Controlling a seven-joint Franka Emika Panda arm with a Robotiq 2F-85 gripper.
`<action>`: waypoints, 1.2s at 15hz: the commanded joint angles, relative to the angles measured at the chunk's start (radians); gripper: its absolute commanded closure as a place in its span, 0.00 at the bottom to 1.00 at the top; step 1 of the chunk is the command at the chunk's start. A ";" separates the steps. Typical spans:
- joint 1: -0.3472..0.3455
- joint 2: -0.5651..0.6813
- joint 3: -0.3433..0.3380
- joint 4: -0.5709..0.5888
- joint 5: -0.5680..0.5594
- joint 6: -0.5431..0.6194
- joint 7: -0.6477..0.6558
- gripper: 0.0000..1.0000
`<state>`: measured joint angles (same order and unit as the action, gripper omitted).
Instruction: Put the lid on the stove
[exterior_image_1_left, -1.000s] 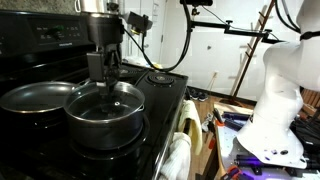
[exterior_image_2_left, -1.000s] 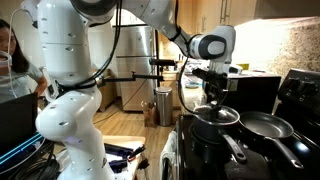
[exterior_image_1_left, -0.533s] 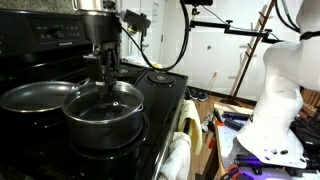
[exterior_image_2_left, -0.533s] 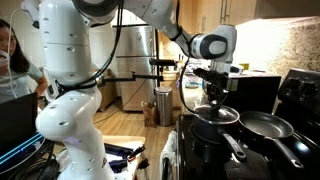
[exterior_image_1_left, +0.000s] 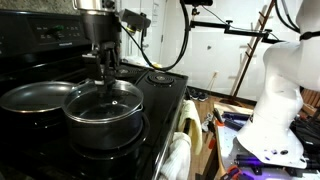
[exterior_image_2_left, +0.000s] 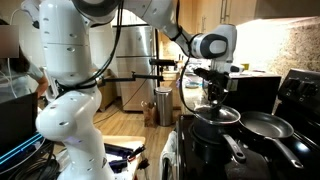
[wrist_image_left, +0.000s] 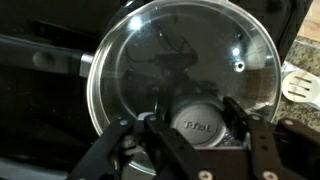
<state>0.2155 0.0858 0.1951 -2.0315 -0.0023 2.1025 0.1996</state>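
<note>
one lid (wrist_image_left: 185, 60) sits on one pot (exterior_image_1_left: 105, 128), with one frying pan (exterior_image_1_left: 35, 97) beside it on the stove (exterior_image_1_left: 165, 95). pincer (exterior_image_1_left: 105, 78) straddles the knob (wrist_image_left: 200, 125); can't tell if it's clamped.

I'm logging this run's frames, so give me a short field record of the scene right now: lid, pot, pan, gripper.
lid: round clear glass lid with metal rim, seated on the pot
pot: deep dark pot on the glossy black stove
pan: shallow grey frying pan beside the pot
gripper: gripper above the lid, fingers either side of the dark centre knob; contact unclear
task state: lid not yet on the cooktop
</note>
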 joint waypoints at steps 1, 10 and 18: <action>0.002 -0.024 -0.004 0.020 -0.038 -0.012 0.048 0.66; -0.001 -0.037 -0.011 0.049 -0.040 -0.009 0.056 0.66; 0.000 -0.048 -0.013 0.079 -0.070 -0.014 0.065 0.66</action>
<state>0.2144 0.0655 0.1803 -1.9702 -0.0329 2.1032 0.2270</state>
